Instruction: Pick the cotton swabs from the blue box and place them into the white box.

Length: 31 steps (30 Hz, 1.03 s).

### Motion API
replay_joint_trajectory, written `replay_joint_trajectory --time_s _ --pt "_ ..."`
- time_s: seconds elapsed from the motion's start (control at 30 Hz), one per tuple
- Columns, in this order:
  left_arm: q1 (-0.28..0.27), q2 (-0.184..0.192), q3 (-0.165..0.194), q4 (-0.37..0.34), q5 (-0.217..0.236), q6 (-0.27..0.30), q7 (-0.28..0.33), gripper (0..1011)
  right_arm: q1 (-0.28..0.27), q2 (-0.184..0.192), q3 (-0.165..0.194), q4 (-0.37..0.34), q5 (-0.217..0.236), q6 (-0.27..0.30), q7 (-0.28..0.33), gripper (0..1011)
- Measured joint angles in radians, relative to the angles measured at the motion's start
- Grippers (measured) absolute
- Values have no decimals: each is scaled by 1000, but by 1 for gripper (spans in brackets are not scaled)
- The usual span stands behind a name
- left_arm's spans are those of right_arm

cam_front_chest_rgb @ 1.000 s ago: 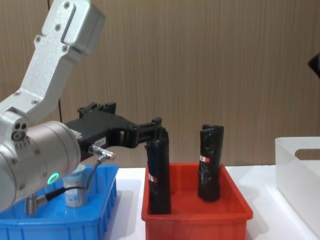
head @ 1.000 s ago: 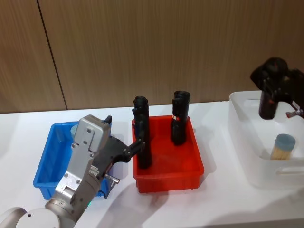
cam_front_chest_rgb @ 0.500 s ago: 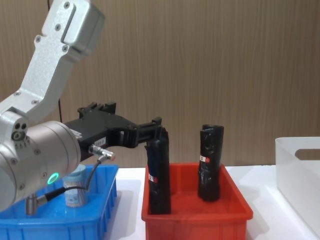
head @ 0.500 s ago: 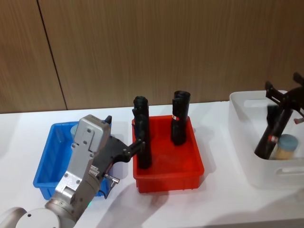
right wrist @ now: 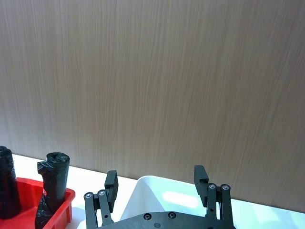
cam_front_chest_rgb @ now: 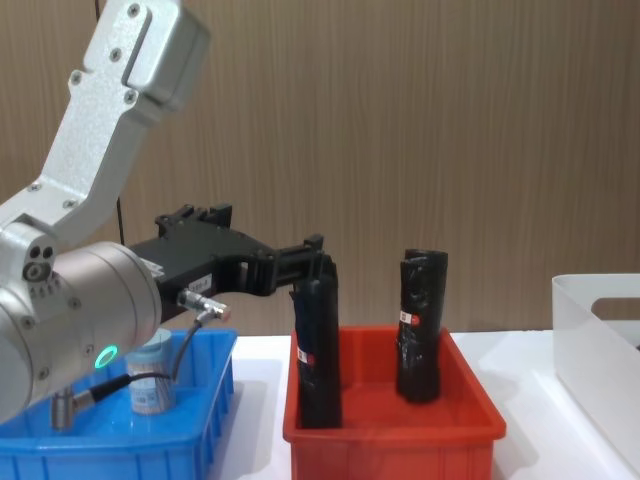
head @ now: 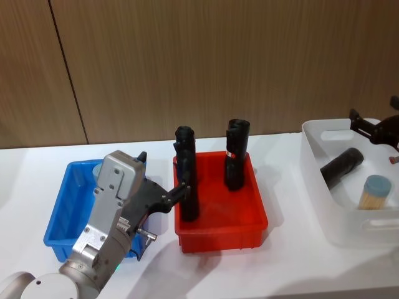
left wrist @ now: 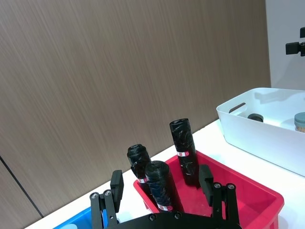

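White box [head: 324,205]: I see a swab jar [head: 373,192] upright beside a lying black cylinder [head: 341,166].
Blue box [cam_front_chest_rgb: 120,440]: chest view reveals another jar [cam_front_chest_rgb: 150,372], upright.
Left gripper [left wrist: 162,200]: fingers spread, empty.
Right gripper [right wrist: 157,195]: released, above the white box.

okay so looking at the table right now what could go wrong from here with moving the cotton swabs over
1. A black cylinder lies tilted in the white box beside the swab jar; it is not a swab jar and could crowd or tip the next one.
2. The left gripper sits close against a tall black cylinder in the red bin; moving off could topple it.
3. The remaining jar in the blue box stands behind the left arm's cable, which might snag.
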Motion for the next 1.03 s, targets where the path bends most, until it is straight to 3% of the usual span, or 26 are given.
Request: replay_joint_trajectory --time_s 1.03 --pt "0 0 0 0 0 0 0 1000 -3 2 4 0 5 -7 4 1002"
